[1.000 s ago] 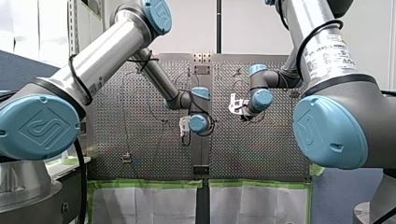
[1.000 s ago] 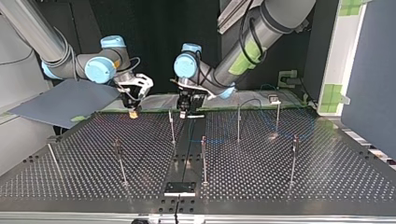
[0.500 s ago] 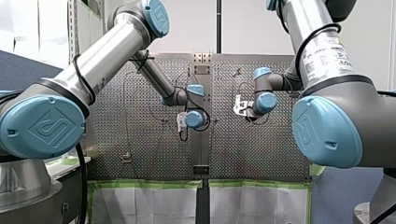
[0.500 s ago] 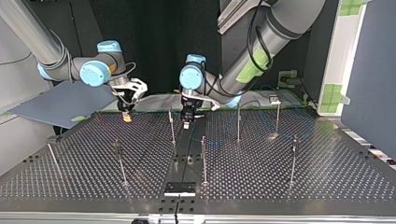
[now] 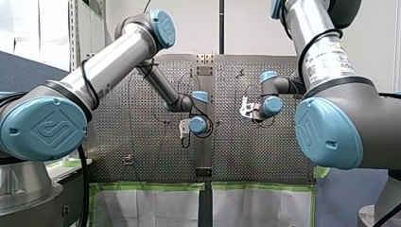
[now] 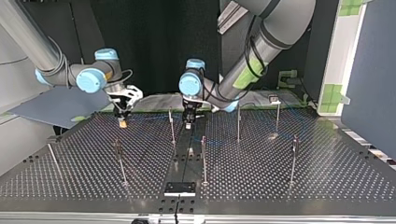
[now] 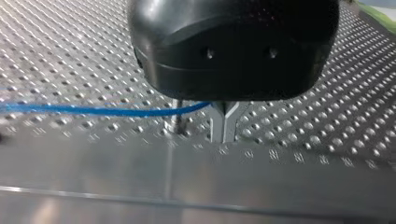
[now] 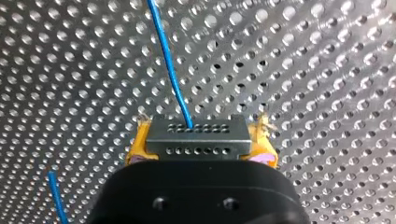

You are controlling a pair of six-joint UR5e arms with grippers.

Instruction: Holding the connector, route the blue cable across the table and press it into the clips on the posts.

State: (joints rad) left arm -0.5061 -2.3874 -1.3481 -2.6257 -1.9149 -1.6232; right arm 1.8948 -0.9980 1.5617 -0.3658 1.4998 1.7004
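— Well, what has my right claw got?
— It clamps the plug between yellow pads; blue cable leads ahead from it over the holed table.
— And my left claw?
— Pinched shut, cable meeting its fingers.

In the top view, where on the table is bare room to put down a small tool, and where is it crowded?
Bare table lies between the middle post and the post at the view's right, and also beside the tilted post at the view's left. It is crowded around my left gripper, where posts and the blue cable stand close.
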